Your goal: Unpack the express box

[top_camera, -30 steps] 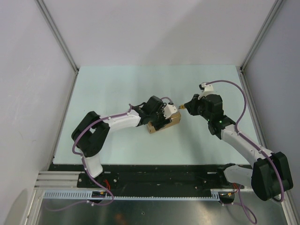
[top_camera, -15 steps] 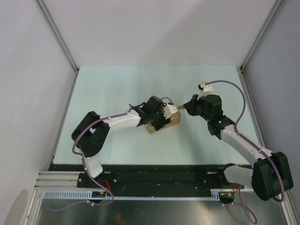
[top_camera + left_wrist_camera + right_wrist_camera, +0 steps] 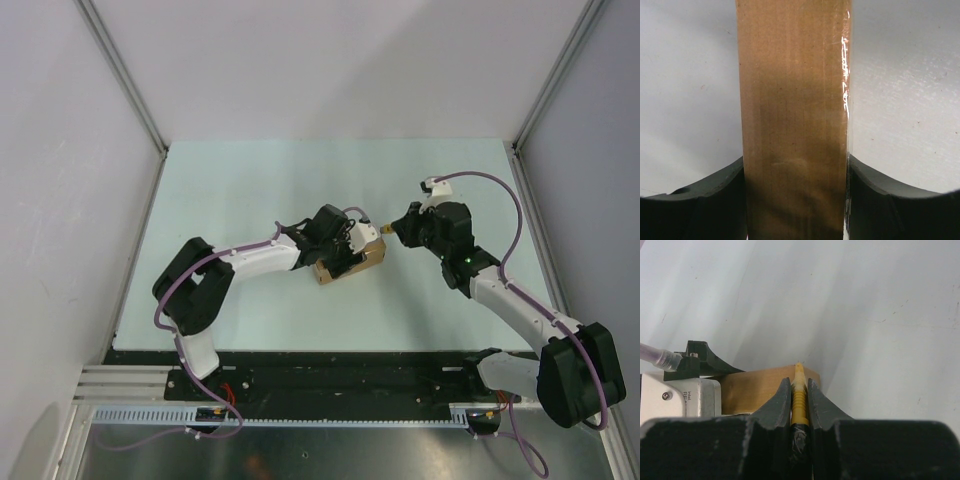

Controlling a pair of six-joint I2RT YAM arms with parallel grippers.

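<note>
Express box (image 3: 352, 263): mid-tabletop (image 3: 250, 180), long axis roughly left-to-right, clamped across its width by left gripper (image 3: 796, 200), jaws spread wide. Right gripper (image 3: 799, 387): nearly closed on yellow knife (image 3: 799, 407), tip at the box's right end; contact uncertain.

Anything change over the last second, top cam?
Nothing visibly changed. The left gripper stays clamped across the express box on the table. The right gripper stays shut on the yellow utility knife, its tip at the box's end. Neither arm nor the box has visibly shifted.
</note>
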